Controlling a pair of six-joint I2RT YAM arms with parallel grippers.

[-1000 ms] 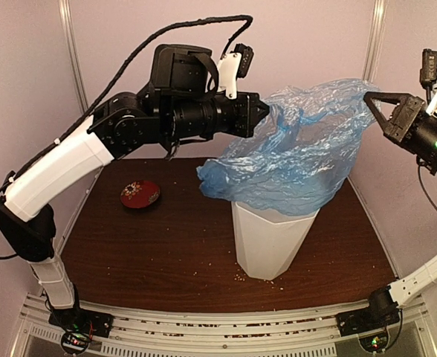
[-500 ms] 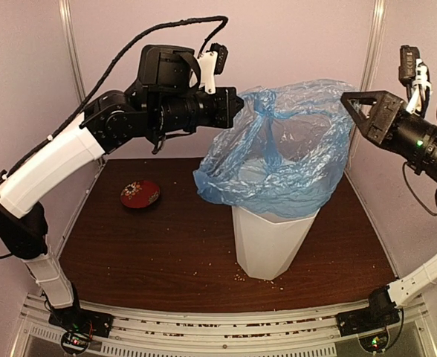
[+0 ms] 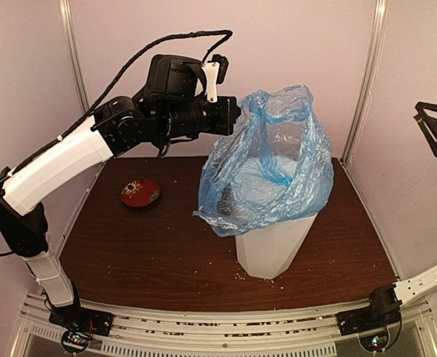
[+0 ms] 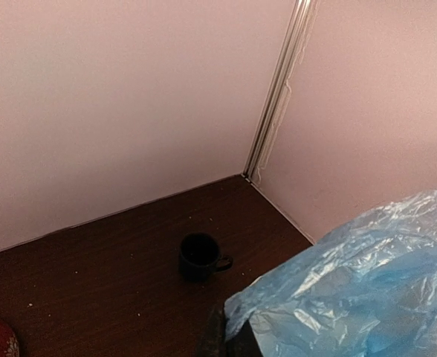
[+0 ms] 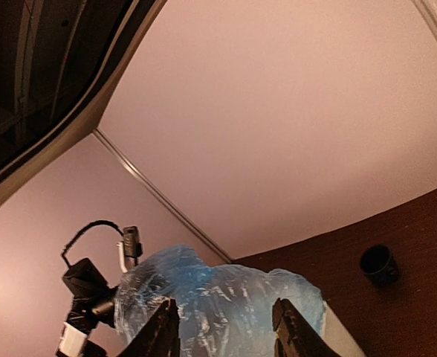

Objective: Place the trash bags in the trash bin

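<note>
Top external view showed the trash bag (image 3: 278, 178) ballooned over the trash bin (image 3: 274, 249), lower folds draped around the rim. Thin, limp, glossy film: likely near weightless, slippery, easily torn; best pinched at its free right-hand edge. The left gripper (image 3: 241, 119) was clamped on its upper left edge; the right gripper (image 3: 435, 137) stood well apart, jaws spread, empty.

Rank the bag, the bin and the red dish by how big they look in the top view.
1. The bag: largest, billowing above the bin.
2. The bin: smaller as seen, though the bag drapes over its rim and hides its top.
3. The dish: by far the smallest.
</note>
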